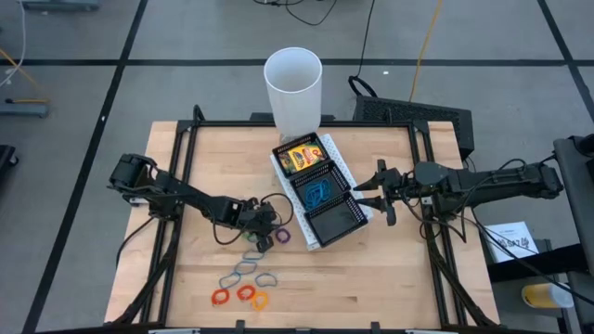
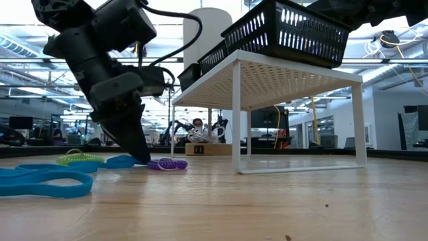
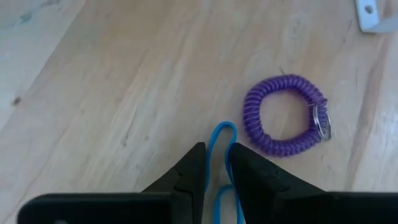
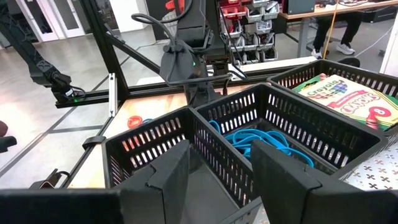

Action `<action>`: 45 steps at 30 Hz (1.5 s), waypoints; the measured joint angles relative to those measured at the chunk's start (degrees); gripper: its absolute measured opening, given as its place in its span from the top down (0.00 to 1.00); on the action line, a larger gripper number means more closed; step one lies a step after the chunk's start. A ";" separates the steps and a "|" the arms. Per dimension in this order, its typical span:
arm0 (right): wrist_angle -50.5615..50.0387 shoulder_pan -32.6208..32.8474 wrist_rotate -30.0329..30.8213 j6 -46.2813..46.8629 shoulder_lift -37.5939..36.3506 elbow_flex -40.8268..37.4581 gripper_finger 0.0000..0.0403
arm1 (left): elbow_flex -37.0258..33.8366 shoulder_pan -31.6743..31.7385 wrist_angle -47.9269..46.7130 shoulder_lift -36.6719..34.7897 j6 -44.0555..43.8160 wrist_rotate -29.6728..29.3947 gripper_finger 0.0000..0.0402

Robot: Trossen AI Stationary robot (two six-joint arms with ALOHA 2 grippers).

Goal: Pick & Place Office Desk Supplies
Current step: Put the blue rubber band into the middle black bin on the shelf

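Note:
My left gripper points steeply down at the table, left of the black mesh tray, with its fingers a narrow gap apart. The rounded end of a blue rubber band lies on the wood between them. A purple coiled loop lies flat just beyond the gripper, and a green one lies beside it. Crayon boxes fill the tray's far compartment and blue bands its middle one. My right gripper hovers open at the tray's right side. My left gripper's two fingertips stand on either side of the blue band's looped end, coming from above on a slant. The band lies flat on the table. I cannot tell whether the fingers touch it.
The tray stands on a white perforated riser. A tall white cup stands behind it at the far edge. Several grey, blue, red and orange bands lie near the table's front edge. Bare wood lies at front right.

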 joint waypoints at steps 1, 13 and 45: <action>-0.02 0.00 0.00 0.00 0.00 0.00 0.60 | 0.00 -0.02 -0.17 0.00 0.09 -0.07 0.79; -0.02 0.01 0.00 0.00 0.00 0.00 0.60 | 0.00 0.04 -0.40 -0.06 -2.95 -0.17 0.62; -0.02 -0.01 0.00 0.00 0.00 0.00 0.60 | 0.00 0.35 -0.44 -0.86 5.03 -1.80 0.98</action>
